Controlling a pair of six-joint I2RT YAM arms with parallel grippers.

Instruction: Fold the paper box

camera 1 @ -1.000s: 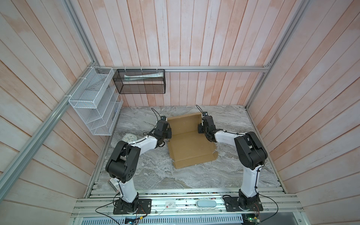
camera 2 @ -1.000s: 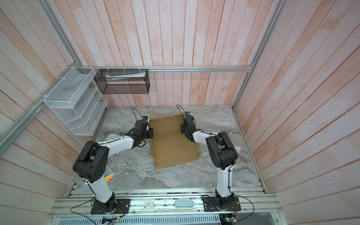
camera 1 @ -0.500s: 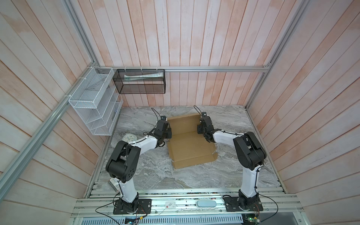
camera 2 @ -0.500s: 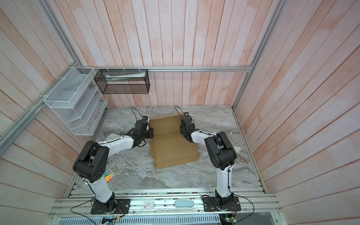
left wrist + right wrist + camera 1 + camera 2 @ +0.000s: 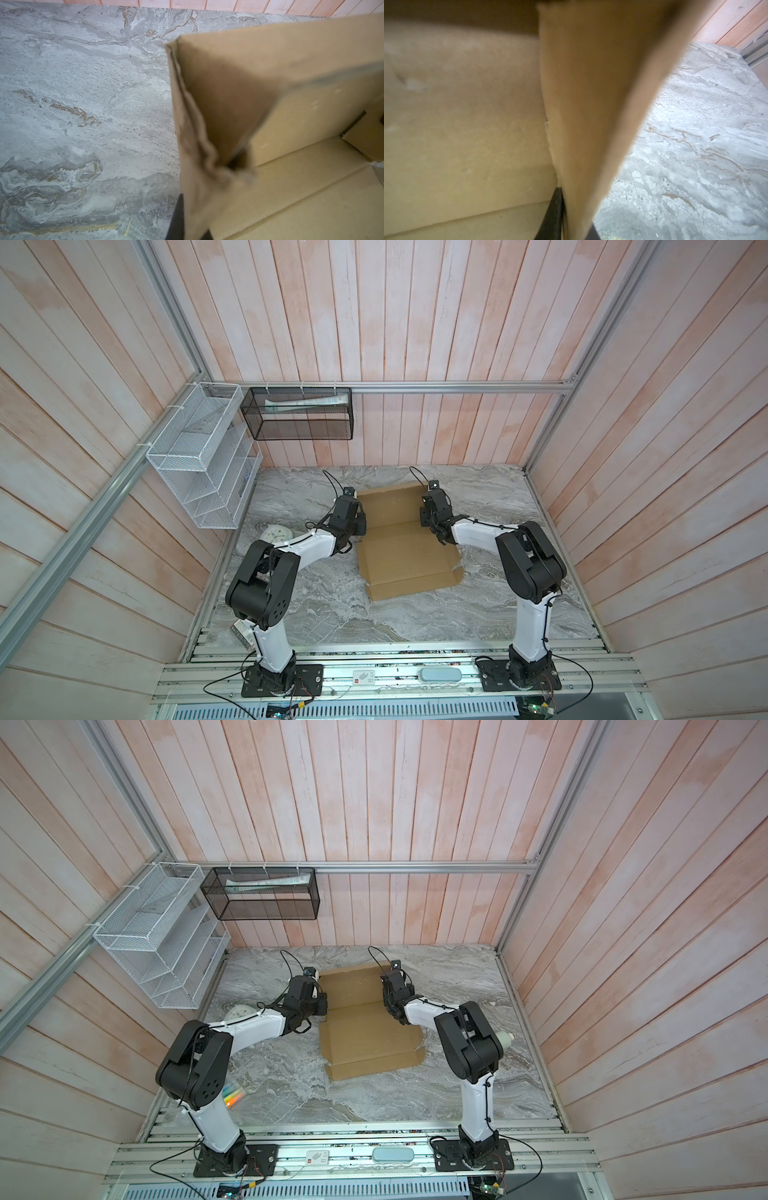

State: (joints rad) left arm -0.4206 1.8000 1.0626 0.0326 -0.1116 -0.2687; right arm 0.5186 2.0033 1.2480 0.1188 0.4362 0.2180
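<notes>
Nearest to us is the grey marble table, and the paper box lies in its middle, between the two arms. The near flap and the wide base panel of the box rest flat on the table. Past a crease, the far panel is raised off the table. At this crease the left hand is clenched on the side flap at the left edge of the box. In the left wrist view this flap stands upright between the black fingers. The right hand grasps the side flap at the right edge in the same way, with the cardboard pinched between its fingers. Beside the left arm a round white object lies on the table. On the walls behind hang a white wire rack and a black mesh basket.
</notes>
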